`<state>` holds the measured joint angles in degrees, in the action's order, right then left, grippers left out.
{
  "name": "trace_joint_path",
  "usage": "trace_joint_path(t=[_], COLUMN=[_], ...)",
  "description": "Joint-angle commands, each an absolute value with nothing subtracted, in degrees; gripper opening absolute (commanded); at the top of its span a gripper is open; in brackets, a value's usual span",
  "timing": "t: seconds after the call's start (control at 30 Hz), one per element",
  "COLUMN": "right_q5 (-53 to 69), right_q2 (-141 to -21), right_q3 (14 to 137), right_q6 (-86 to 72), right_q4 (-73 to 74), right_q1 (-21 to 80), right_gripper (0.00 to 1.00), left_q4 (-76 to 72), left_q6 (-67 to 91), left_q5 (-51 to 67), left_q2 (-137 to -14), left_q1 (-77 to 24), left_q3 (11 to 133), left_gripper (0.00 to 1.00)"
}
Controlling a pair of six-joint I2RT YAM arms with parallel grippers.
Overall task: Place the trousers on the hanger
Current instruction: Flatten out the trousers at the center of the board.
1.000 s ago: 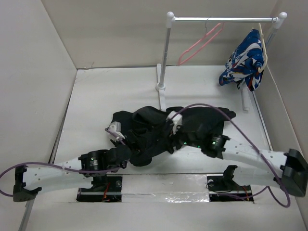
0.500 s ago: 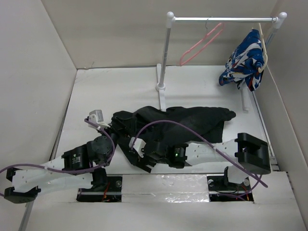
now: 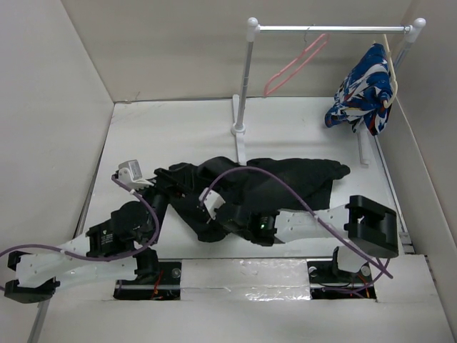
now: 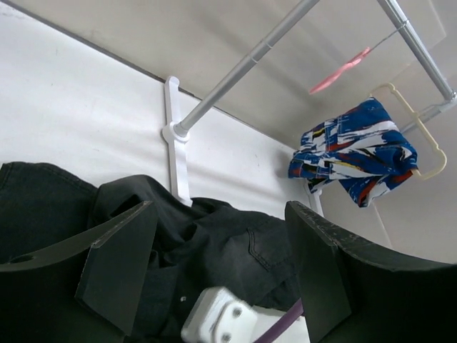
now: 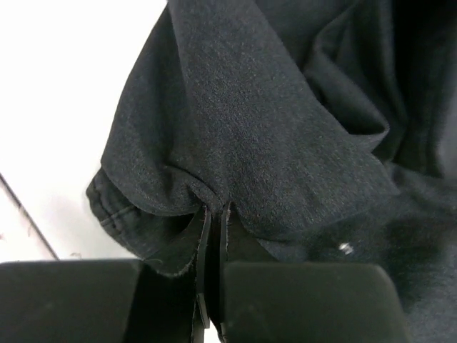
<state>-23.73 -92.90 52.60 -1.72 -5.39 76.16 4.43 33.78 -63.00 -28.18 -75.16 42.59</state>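
The black trousers [image 3: 285, 175] lie crumpled on the white table floor, one end stretched toward the right. My right gripper [image 3: 206, 223] is at their near-left edge, and in the right wrist view it [image 5: 214, 214] is shut on a pinched fold of the black trousers [image 5: 285, 121], next to a silvery button [image 5: 345, 248]. My left gripper [image 3: 166, 180] stands open just left of the heap; its fingers [image 4: 118, 264] frame the trousers [image 4: 235, 243] with nothing between them. The pink hanger [image 3: 296, 64] hangs on the rail at the back and also shows as the hanger [image 4: 339, 71].
A metal rail on white posts [image 3: 243, 93] stands behind the trousers. A blue, white and red patterned garment [image 3: 360, 93] hangs at its right end. Cardboard walls close in the left, back and right. The right arm's white camera housing [image 4: 221, 321] and purple cable sit below my left fingers.
My right arm swept from the trousers' middle to their near-left edge and shut on a fold. My left arm drew back to the left, still open.
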Motion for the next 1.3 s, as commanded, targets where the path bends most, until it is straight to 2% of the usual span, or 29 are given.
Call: trace_joint_path(t=[0.0,0.1,0.17,0.37,0.43,0.5,0.57,0.63,0.67,0.7,0.77,0.8,0.87,0.9,0.97,1.07,1.13,1.17,1.2,1.23,1.27], right_q5=[-20.2,-13.8,-11.1,-2.6,-3.4,-3.3,-2.8,-3.7,-5.0,-6.5,-6.2,-6.2,-7.4,-8.8,-10.2,-12.4,-13.3,-13.3,-12.9,-12.4,-12.5], right_q2=[-86.2,-82.5,-82.8,-93.3,-99.2,-102.5,-103.3,-102.6,-102.5,-102.5,-102.2,-102.1,-101.0,-100.1,-96.2,-89.8,-80.6,-80.5,-78.4,-74.8,-73.4], right_q3=[53.3,57.8,64.9,85.2,88.8,89.9,89.0,85.8,85.3,85.4,86.0,86.2,87.4,87.4,85.4,76.8,67.7,67.7,61.0,57.4,54.2], right_q6=[-1.8,-1.5,-3.1,-10.2,-10.3,-10.7,-12.3,-12.7,-12.7,-12.7,-12.5,-12.2,-11.3,-11.0,-10.5,-10.9,-11.8,-12.5,-13.0,-14.6,-15.5], right_q4=[-12.6,-12.7,-9.4,0.0,6.6,7.6,7.7,5.6,5.6,6.1,7.2,7.6,9.7,10.5,12.0,11.3,8.4,8.3,7.1,4.2,3.0], right_q1=[70.7,62.8,57.7,39.6,37.8,36.0,35.3,34.7,34.7,34.7,34.2,34.2,35.0,35.0,36.4,38.3,40.0,40.8,41.7,42.7,44.5], right_gripper=[0.00,0.00,0.00,0.00,0.01,0.00,0.00,0.02,0.06,0.16,0.26,0.38,0.52,0.65,0.80,0.88,0.85,0.85,0.77,0.51,0.33], left_q4=[-1.7,-3.5,-5.9,-7.6,-7.6,-11.1,-14.2,-17.4,-17.9,-17.6,-17.3,-18.0,-17.8,-15.6,-10.8,-10.3,-10.8,-10.8,-9.7,-9.3,-8.8], left_q6=[28.6,27.7,27.1,32.2,36.5,38.7,41.9,43.0,42.2,41.9,40.8,40.4,39.8,39.9,42.5,44.6,45.5,45.9,46.3,47.3,47.6], left_q5=[-61.7,-61.7,-60.1,-54.5,-48.0,-36.6,-30.3,-23.8,-22.9,-23.4,-22.9,-23.0,-24.9,-25.9,-30.5,-32.3,-31.9,-31.9,-32.2,-32.4,-32.6], left_q2=[-32.9,-38.9,-42.2,-48.8,-49.8,-51.1,-52.4,-53.7,-55.6,-56.8,-60.5,-61.9,-66.4,-67.8,-71.1,-70.1,-67.8,-67.0,-66.3,-65.4,-63.5], left_q1=[-75.2,-75.2,-75.2,-72.5,-67.8,-57.5,-48.6,-45.1,-44.5,-44.5,-44.5,-45.2,-46.0,-46.0,-46.0,-46.0,-46.0,-46.0,-46.0,-46.0,-46.5], left_q3=[45.8,47.2,47.1,44.0,42.2,36.8,30.4,27.5,26.8,27.2,29.0,29.5,31.8,32.9,35.5,34.3,32.5,32.1,31.6,30.9,29.4], left_gripper=[0.69,0.69,0.69,0.69,0.69,0.69,0.69,0.70,0.72,0.73,0.75,0.76,0.77,0.77,0.76,0.75,0.75,0.75,0.75,0.75,0.76])
